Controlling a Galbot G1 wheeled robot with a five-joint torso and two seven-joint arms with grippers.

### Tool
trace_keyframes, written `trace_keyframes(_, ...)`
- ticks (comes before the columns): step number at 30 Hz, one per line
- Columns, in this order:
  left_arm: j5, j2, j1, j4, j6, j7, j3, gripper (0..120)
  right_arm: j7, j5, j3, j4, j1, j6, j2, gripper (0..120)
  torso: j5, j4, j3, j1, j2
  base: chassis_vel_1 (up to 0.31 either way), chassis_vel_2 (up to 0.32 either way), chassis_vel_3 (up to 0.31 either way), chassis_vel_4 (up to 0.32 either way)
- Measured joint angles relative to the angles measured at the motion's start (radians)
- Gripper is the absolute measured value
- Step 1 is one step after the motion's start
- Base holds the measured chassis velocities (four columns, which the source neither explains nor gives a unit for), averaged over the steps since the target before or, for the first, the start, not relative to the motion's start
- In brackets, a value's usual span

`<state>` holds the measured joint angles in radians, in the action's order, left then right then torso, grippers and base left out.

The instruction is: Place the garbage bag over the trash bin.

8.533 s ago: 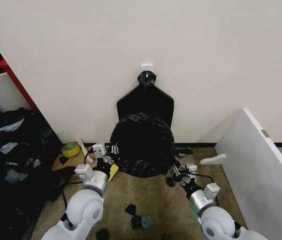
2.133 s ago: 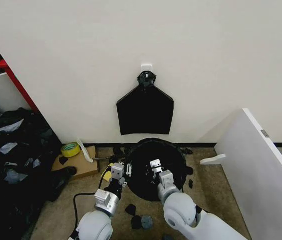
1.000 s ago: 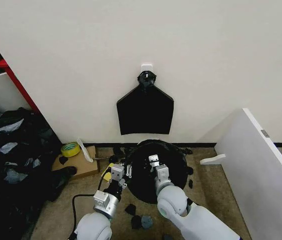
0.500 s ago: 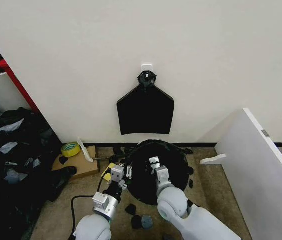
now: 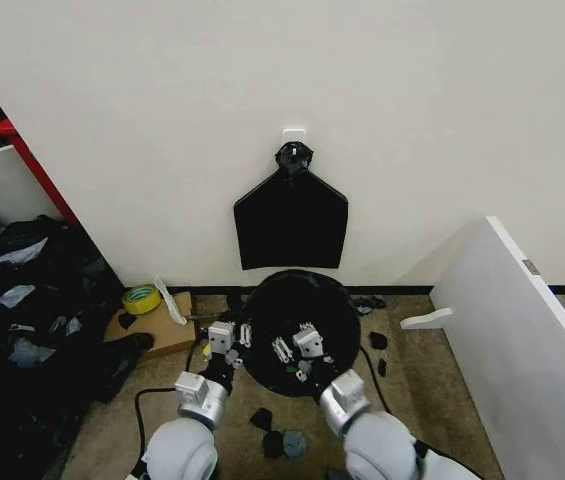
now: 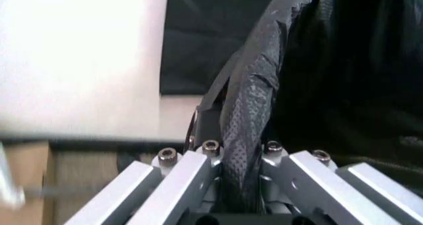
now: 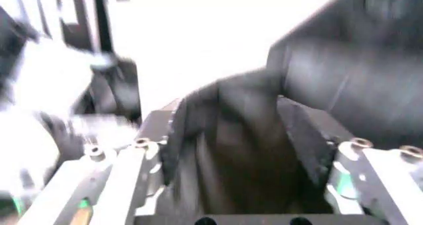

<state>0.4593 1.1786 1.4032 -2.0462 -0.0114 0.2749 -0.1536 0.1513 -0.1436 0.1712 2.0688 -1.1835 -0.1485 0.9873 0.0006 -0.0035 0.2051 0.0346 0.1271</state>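
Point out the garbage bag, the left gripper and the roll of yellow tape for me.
garbage bag (image 5: 295, 320): head view, the black plastic stretched over the bin's mouth.
left gripper (image 6: 239, 161): left wrist view, between the fingertips, which pinch a fold of the bag.
roll of yellow tape (image 5: 141, 298): head view, its rim, on the cardboard.

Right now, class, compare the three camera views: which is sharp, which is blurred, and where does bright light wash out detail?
Head view: sharp and evenly lit, the garbage bag reads as a flat black disc. Left wrist view: soft focus, though sheen picks out the bag's crinkled fold between the left gripper fingers; the pale wall is overexposed. Right wrist view: heavily smeared, the background blown out white around the right gripper.
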Motion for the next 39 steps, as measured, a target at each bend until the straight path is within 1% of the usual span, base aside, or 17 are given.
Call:
trace_keyframes(2,0.064,0.011,0.015,-0.029,-0.059,0.029,0.0,1,-0.032,0.088,-0.046,0.009,-0.005,-0.072,0.019,66,0.0005,0.001,0.0,0.0,0.0,0.0,0.0,0.0,0.0)
trace_keyframes(4,0.129,0.014,0.018,-0.054,-0.127,0.061,-0.002,1,-0.029,0.163,-0.108,0.027,-0.026,-0.1,0.053,72,-0.0004,0.0002,0.0,0.0,0.0,0.0,0.0,0.0,0.0)
trace_keyframes(5,0.173,0.012,0.02,-0.073,-0.185,0.089,-0.006,1,-0.015,0.198,-0.141,0.04,-0.039,-0.102,0.079,79,0.0005,-0.0001,0.0,0.0,0.0,0.0,0.0,0.0,0.0)
trace_keyframes(6,0.173,0.012,0.02,-0.073,-0.185,0.089,-0.006,1,-0.015,0.198,-0.141,0.04,-0.039,-0.102,0.079,79,0.0005,-0.0001,0.0,0.0,0.0,0.0,0.0,0.0,0.0)
trace_keyframes(9,0.24,0.008,0.021,-0.099,-0.269,0.139,-0.008,1,0.013,0.232,-0.191,0.066,-0.053,-0.096,0.118,87,0.0003,0.0001,0.0,0.0,0.0,0.0,0.0,0.0,0.0)
trace_keyframes(10,0.24,0.008,0.021,-0.099,-0.269,0.139,-0.008,1,0.013,0.232,-0.191,0.066,-0.053,-0.096,0.118,87,0.0003,0.0001,0.0,0.0,0.0,0.0,0.0,0.0,0.0)
trace_keyframes(12,0.293,0.002,0.021,-0.116,-0.362,0.2,-0.008,1,0.038,0.24,-0.237,0.092,-0.065,-0.08,0.163,98,-0.0001,0.0,0.0,0.0,0.0,0.0,0.0,0.0,0.0)
trace_keyframes(13,0.328,-0.002,0.019,-0.121,-0.413,0.243,-0.008,1,0.049,0.237,-0.252,0.102,-0.07,-0.074,0.184,100,0.0001,0.0001,0.0,0.0,0.0,0.0,0.0,0.0,0.0)
trace_keyframes(14,0.328,-0.002,0.019,-0.121,-0.413,0.243,-0.008,1,0.049,0.237,-0.252,0.102,-0.07,-0.074,0.184,100,0.0001,0.0001,0.0,0.0,0.0,0.0,0.0,0.0,0.0)
trace_keyframes(15,0.37,-0.001,0.016,-0.125,-0.476,0.297,-0.005,1,0.055,0.231,-0.259,0.109,-0.077,-0.069,0.202,100,0.0002,0.0004,0.0,0.0,0.0,0.0,0.0,0.0,0.0)
trace_keyframes(16,0.381,0.001,0.013,-0.119,-0.499,0.321,-0.002,1,0.057,0.228,-0.26,0.112,-0.085,-0.068,0.212,100,-0.0001,0.0003,0.0,0.0,0.0,0.0,0.0,0.0,0.0)
trace_keyframes(21,0.388,0.012,0.001,-0.056,-0.495,0.338,0.002,1,0.06,0.219,-0.255,0.113,-0.112,-0.068,0.236,100,0.0002,0.0002,0.0,0.0,0.0,0.0,0.0,0.0,0.0)
trace_keyframes(25,0.37,0.029,-0.008,0.008,-0.44,0.331,0.005,1,0.062,0.215,-0.252,0.104,-0.12,-0.068,0.244,100,0.0002,0.0002,0.0,0.0,0.0,0.0,0.0,0.0,0.0)
trace_keyframes(28,0.362,0.034,-0.01,0.026,-0.418,0.33,0.006,1,0.062,0.214,-0.251,0.1,-0.121,-0.068,0.243,100,0.0,0.0002,0.0,0.0,0.0,0.0,0.0,0.0,0.0)
trace_keyframes(33,0.346,0.029,-0.002,0.03,-0.386,0.331,0.006,19,0.062,0.209,-0.248,0.094,-0.123,-0.066,0.238,100,0.0001,0.0002,0.0,0.0,0.0,0.0,0.0,0.0,0.0)
trace_keyframes(34,0.346,0.029,-0.002,0.03,-0.386,0.331,0.006,19,0.062,0.209,-0.248,0.094,-0.123,-0.066,0.238,100,0.0001,0.0002,0.0,0.0,0.0,0.0,0.0,0.0,0.0)
trace_keyframes(39,0.313,0.017,0.007,0.011,-0.351,0.327,0.004,41,0.062,0.206,-0.248,0.081,-0.12,-0.066,0.237,100,0.0,0.0002,0.0,0.0,0.0,0.0,0.0,0.0,0.0)
